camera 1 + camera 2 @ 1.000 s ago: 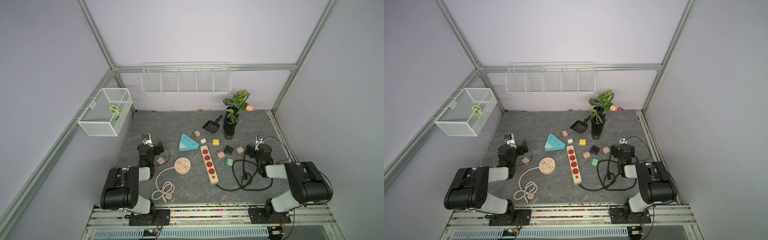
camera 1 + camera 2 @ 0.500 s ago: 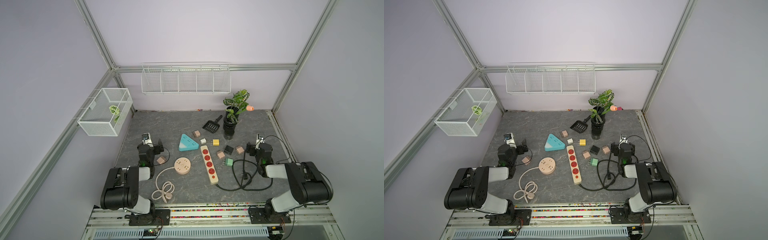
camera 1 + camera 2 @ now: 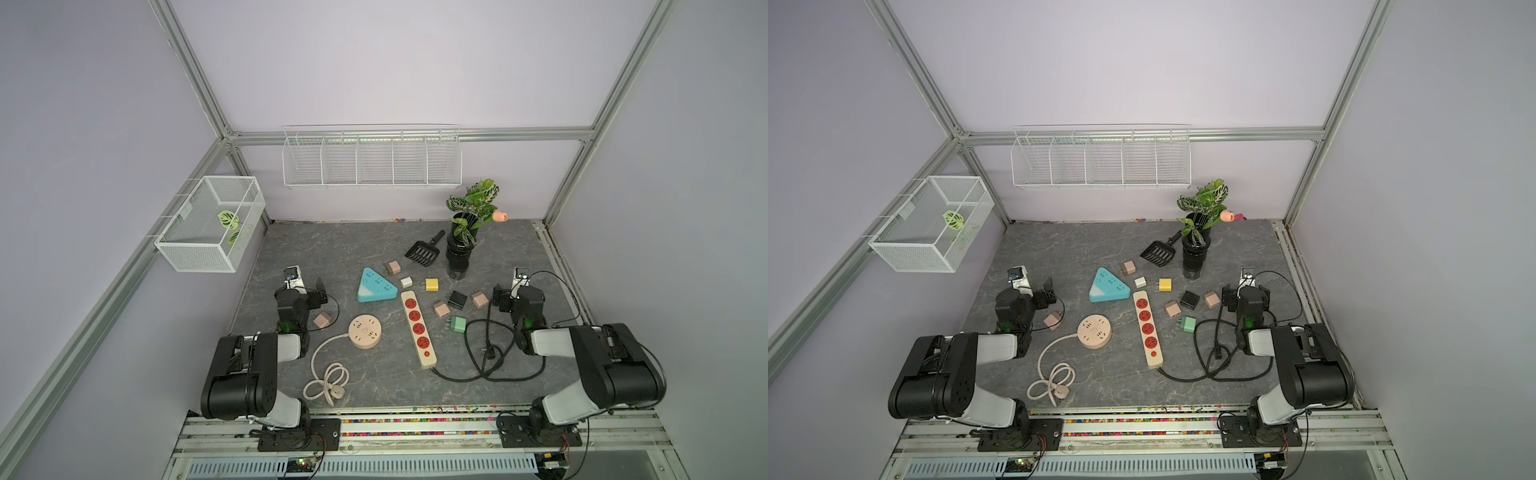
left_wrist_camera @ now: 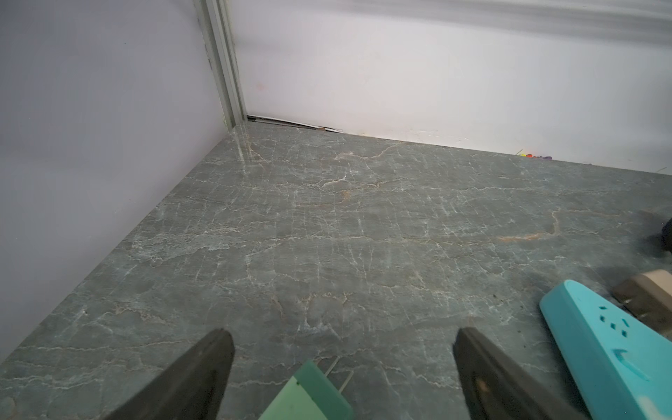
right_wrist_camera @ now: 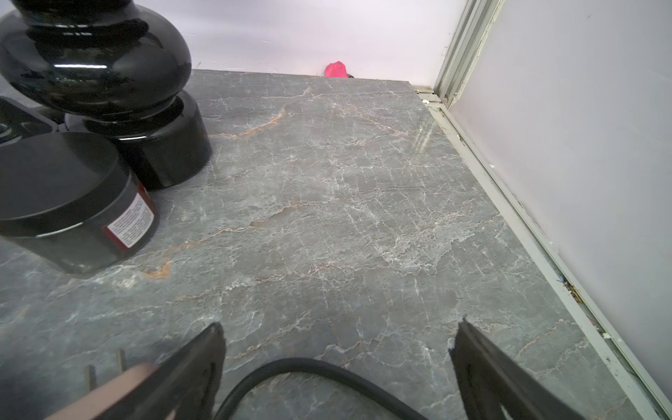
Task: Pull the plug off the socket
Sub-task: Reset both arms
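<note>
cable (image 3: 489,353) right of power strip (image 3: 417,328), vase (image 3: 457,259) behind

A grey marbled table (image 3: 332,249) carries a black vase (image 3: 460,249) at far right, holding a leafy plant (image 3: 473,199) and an orange bud (image 3: 498,216). A black jar (image 5: 69,203) stands just beside the vase, on its near side. A black scoop (image 3: 422,251) lies just left of the vase. A mesh basket (image 3: 199,249) holding a green leaf (image 3: 227,219) hangs on the left, and a wire rack (image 3: 372,162) hangs on the far wall.

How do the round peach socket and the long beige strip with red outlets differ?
The round peach socket is a disc with pale outlets; the long beige strip is a bar with red ones. The socket's pale cord lies coiled; the strip's black cord sprawls in loops. Both lie flat, nothing plugged in.
</note>
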### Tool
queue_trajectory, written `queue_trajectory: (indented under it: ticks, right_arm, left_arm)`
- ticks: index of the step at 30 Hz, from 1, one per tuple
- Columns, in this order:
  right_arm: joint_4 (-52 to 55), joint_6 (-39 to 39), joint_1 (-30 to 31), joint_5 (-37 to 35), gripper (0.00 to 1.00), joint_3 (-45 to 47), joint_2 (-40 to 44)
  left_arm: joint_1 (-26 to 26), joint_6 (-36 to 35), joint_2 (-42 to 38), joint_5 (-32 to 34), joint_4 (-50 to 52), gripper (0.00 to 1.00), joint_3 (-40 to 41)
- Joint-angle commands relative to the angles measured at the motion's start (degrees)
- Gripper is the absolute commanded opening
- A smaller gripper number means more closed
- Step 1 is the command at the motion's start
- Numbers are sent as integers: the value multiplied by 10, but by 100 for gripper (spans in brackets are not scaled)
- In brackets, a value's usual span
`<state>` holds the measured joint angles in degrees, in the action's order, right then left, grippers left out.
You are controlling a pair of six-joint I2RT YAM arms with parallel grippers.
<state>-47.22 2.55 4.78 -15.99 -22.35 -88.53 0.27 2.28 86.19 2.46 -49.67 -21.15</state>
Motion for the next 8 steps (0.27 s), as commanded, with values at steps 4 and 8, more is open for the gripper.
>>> queue_trajectory:
  ticks: [4, 8]
  right_arm:
    - [5, 7, -3, -3, 99, -9, 8]
    - [5, 7, -3, -3, 99, -9, 8]
  left_arm:
    - [2, -5, 1, -9, -9, 100, -1]
    - [2, -6, 1, -9, -9, 100, -2]
